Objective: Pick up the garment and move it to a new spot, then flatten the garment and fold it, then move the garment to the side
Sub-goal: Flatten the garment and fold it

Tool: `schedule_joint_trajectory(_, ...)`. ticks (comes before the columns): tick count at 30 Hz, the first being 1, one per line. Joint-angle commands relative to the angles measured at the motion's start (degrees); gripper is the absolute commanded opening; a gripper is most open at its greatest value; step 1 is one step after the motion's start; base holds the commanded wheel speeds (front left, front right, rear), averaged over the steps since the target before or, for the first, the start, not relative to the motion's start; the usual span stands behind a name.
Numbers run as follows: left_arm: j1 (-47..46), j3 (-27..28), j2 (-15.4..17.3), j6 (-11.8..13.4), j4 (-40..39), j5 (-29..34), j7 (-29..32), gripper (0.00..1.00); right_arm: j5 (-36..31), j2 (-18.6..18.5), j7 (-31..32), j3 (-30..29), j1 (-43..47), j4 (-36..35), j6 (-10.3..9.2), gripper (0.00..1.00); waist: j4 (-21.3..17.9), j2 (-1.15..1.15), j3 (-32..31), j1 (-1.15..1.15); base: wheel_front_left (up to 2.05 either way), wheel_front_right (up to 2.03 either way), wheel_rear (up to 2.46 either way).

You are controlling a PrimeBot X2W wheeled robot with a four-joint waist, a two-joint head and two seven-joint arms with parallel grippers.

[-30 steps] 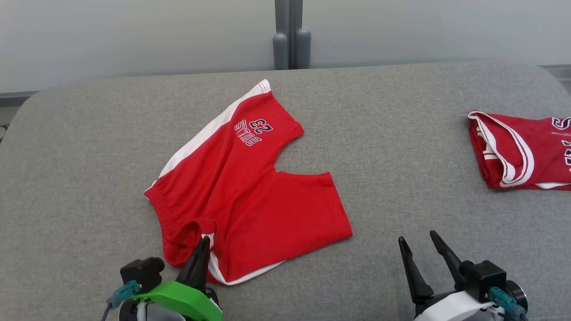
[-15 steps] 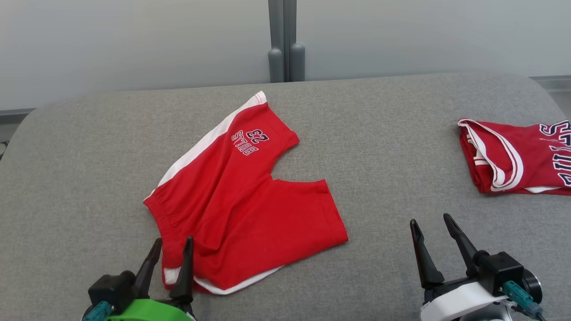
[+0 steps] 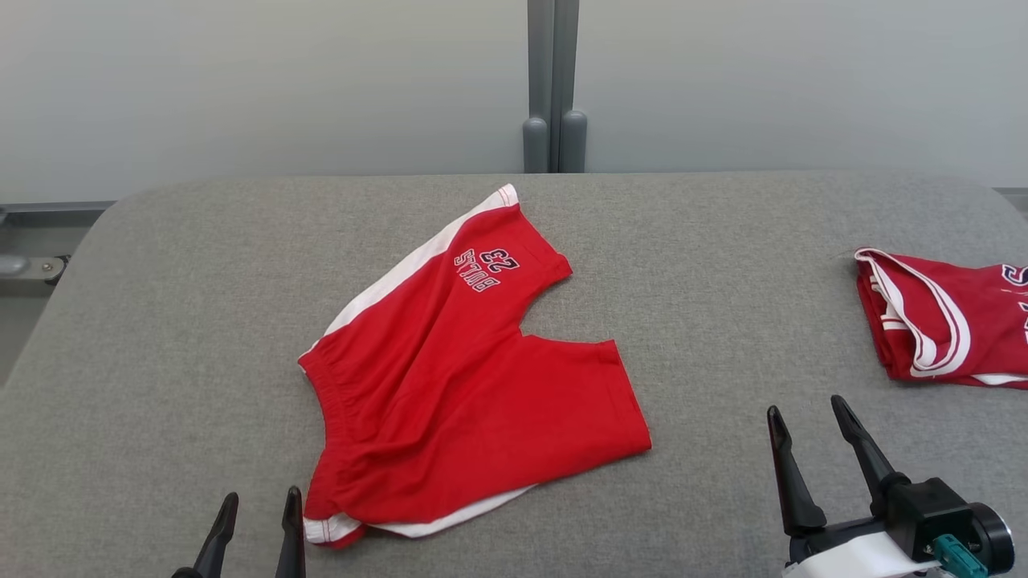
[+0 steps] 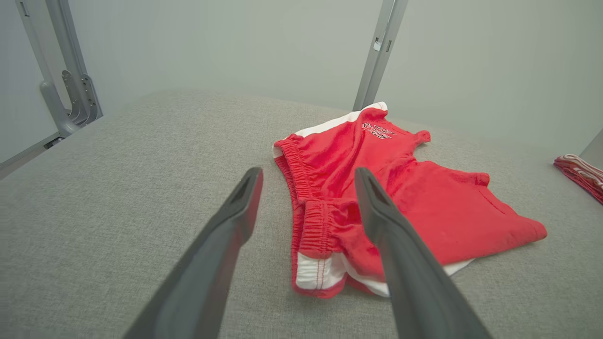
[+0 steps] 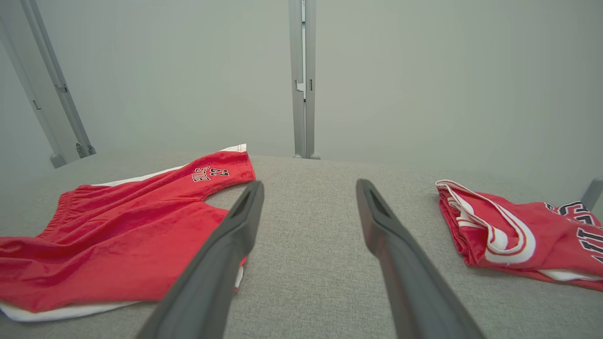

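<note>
Red shorts (image 3: 466, 385) with white side stripes and a "BULLS 23" print lie spread on the grey padded table (image 3: 201, 321), legs pointing away and to the right. Their waistband corner (image 4: 320, 263) is folded over near me. My left gripper (image 3: 257, 506) is open at the bottom left, just left of that corner, holding nothing; in the left wrist view its fingers (image 4: 235, 221) straddle the waistband without touching it. My right gripper (image 3: 807, 413) stands open over bare table right of the shorts (image 5: 118, 235).
A folded red jersey (image 3: 948, 325) with white trim lies at the table's right edge, also in the right wrist view (image 5: 518, 235). Grey metal posts (image 3: 554, 88) stand behind the table against a pale wall. The table's left edge drops off at the far left.
My left gripper let go of the waistband corner, opened and pulled back toward me. The shorts settled flat. The camera tilted, shifting the whole scene down and right.
</note>
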Motion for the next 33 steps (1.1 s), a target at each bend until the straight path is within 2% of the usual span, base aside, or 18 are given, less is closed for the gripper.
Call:
schedule_joint_trajectory(1,0.61,0.69,-0.45,-0.64,0.14,0.65,-0.12,1.00,-0.68,0.07,-0.13,-0.24,0.95,0.55,-0.04,1.00,0.45,0.00,-0.26,0.00,0.00,0.00,0.00)
schedule_joint_trajectory(16,0.48,4.12,-3.36,-3.77,3.21,3.77,-0.12,1.00,0.01,0.41,-0.14,-0.12,0.65,2.15,-0.04,1.00,0.12,0.00,-0.39,0.00,0.00,0.00,0.00)
schedule_joint_trajectory(27,0.08,4.43,-4.12,-4.25,3.70,4.34,-0.12,1.00,0.17,0.52,-0.14,0.50,0.46,2.58,-0.04,1.00,-0.20,0.00,-0.30,0.00,0.00,0.00,0.00)
schedule_joint_trajectory(33,-2.31,2.04,-4.16,-4.37,3.66,4.99,-0.12,1.00,0.13,0.40,-0.14,0.92,-0.36,2.65,-0.04,1.00,-0.79,0.00,0.37,0.00,0.00,0.00,0.00)
